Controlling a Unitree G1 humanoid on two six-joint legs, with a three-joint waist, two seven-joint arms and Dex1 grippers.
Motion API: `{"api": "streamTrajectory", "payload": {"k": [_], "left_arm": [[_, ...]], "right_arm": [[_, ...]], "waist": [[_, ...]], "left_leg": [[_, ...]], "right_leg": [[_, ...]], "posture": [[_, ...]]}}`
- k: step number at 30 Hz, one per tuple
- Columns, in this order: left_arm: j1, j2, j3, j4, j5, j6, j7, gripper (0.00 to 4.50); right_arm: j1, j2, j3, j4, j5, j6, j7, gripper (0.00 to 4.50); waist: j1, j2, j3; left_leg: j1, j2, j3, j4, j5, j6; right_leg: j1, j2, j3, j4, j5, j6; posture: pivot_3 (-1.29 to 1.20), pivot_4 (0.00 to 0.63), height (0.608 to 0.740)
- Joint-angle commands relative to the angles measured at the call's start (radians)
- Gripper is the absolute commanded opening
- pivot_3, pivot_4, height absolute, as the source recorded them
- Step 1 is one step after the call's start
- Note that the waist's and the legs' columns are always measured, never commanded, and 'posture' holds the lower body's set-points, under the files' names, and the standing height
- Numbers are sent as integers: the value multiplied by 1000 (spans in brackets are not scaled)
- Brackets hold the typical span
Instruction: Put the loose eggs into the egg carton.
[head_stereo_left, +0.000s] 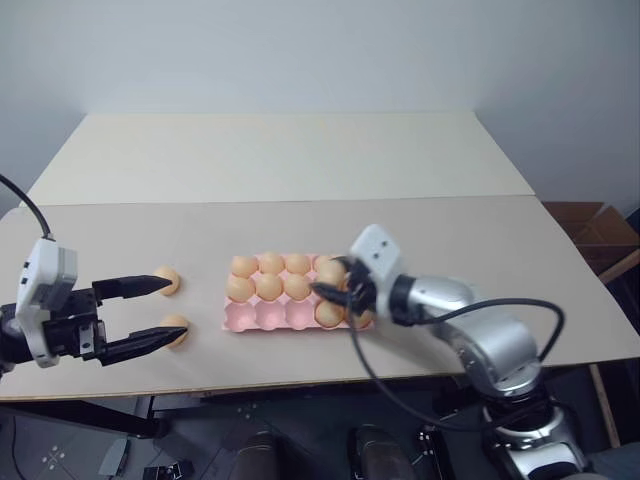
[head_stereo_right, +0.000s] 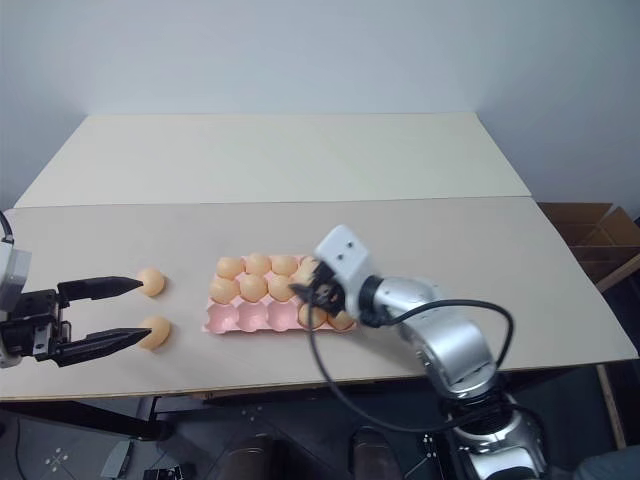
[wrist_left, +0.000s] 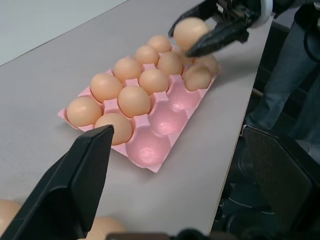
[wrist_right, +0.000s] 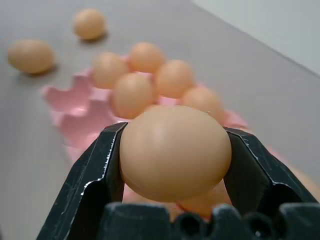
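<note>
The right end effector is clenched on 1 egg, its 2 black fingers pressing the egg's opposite sides and holding it clear of the surface. Just beneath and beyond this end effector sits the pink egg carton on the tabletop, with the held egg hovering over the carton's end nearest the right arm. Most of the cups ahead of the right end effector already carry eggs, while 3 cups along the carton's near row stand bare and pink.

The left end effector is released, its 2 fingers spread wide and gripping nothing. It hangs well apart from the carton, on the side away from the right end effector. 2 loose eggs lie on the tabletop at its fingertips: 1 loose egg at the tip of the farther finger and the other loose egg at the tip of the nearer finger. I cannot tell whether the tips touch them. Both lie between the left end effector and the carton.
</note>
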Motion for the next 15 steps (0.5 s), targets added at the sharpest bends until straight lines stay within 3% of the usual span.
{"api": "streamTrajectory", "payload": {"k": [1,4,10,15], "left_arm": [[-11,2,8,-22,-17,-5,-1,4500],[-16,-1,5,-24,-17,-5,5,4500],[-8,-9,13,-35,-16,-5,13,4500],[-3,-14,18,-41,-17,-2,19,4500]], "right_arm": [[-19,6,76,-24,-29,-4,-22,2631],[-28,20,123,15,-47,-6,-31,2631],[-54,25,108,40,-64,-16,-29,4450],[-78,3,5,-71,-5,28,-1,4450]], "waist": [[4,0,0],[2,-1,-1],[1,-1,-1],[2,-1,-1]], "left_leg": [[0,-1,0,0,0,0],[0,0,0,0,0,0],[0,0,-1,0,0,0],[0,0,-1,0,0,0]], "right_leg": [[0,-1,0,0,0,0],[0,0,0,0,0,0],[0,1,0,0,0,0],[0,1,-1,0,0,0]], "posture": [[0,150,740],[0,150,740],[0,150,740],[0,150,740]]}}
